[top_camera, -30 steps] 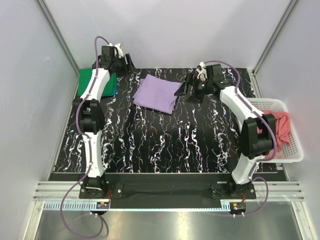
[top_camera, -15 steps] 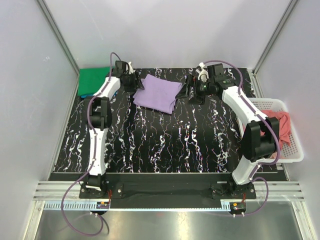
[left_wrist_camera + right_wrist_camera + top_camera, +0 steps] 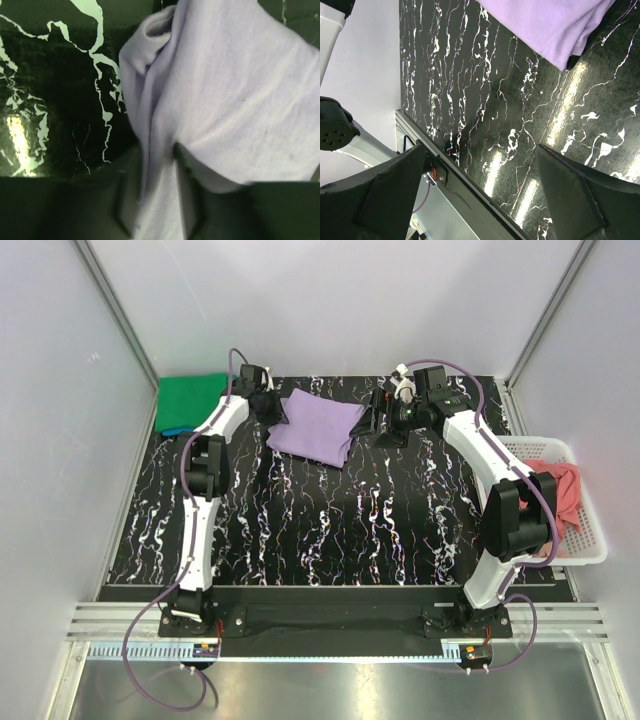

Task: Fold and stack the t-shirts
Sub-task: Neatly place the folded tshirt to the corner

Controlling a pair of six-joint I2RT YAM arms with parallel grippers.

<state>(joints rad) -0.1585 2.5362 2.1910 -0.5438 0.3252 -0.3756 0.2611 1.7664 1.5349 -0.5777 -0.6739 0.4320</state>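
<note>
A folded light purple t-shirt (image 3: 315,427) lies at the back middle of the table. My left gripper (image 3: 276,406) is at its left edge and is shut on a fold of the purple cloth (image 3: 225,90), which runs between the two fingers (image 3: 187,205). My right gripper (image 3: 379,422) hovers just right of the shirt's right corner, open and empty; the shirt (image 3: 550,25) lies ahead of its spread fingers (image 3: 575,195). A folded bright green t-shirt (image 3: 190,402) lies at the back left, with a sliver of blue under its near edge. A salmon pink t-shirt (image 3: 566,495) lies crumpled in the basket.
The white lattice basket (image 3: 590,540) stands off the table's right edge. The black marbled table (image 3: 330,530) is bounded by white walls at the back and sides, with a metal rail (image 3: 330,620) along the near edge.
My left gripper has come down to the purple shirt's left edge and taken hold of it. My right gripper has barely shifted.
</note>
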